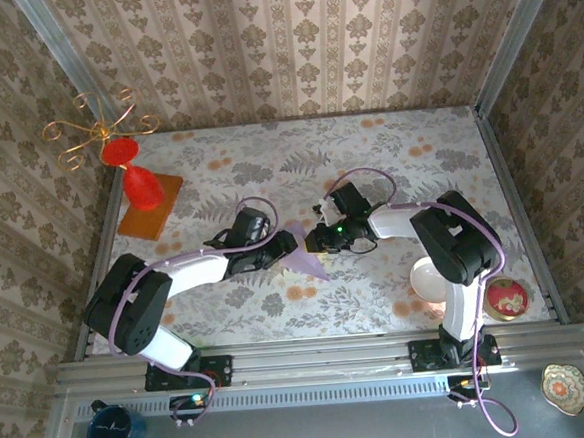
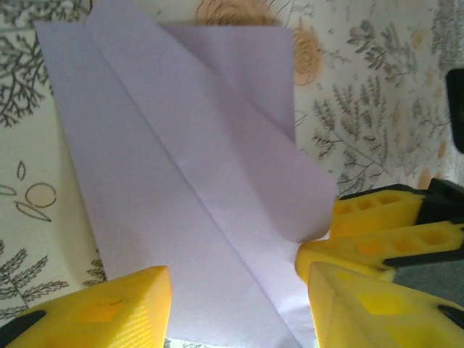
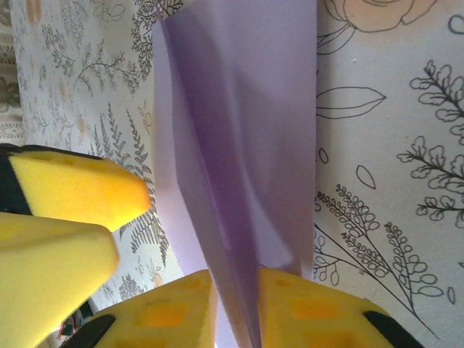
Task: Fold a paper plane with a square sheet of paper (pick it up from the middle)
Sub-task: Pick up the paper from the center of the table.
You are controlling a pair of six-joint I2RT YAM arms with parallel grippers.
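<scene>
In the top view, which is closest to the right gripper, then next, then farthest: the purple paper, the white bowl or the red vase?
1. purple paper, mid-table, between the right gripper's fingers.
2. white bowl, near right.
3. red vase, far left.

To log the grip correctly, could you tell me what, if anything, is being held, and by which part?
The right gripper is closing on the folded paper's raised middle fold but does not hold it yet. The left gripper is open and holds nothing.

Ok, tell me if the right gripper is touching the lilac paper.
Touching: the right wrist view shows the lilac paper between the two yellow fingers of the right gripper.
</scene>
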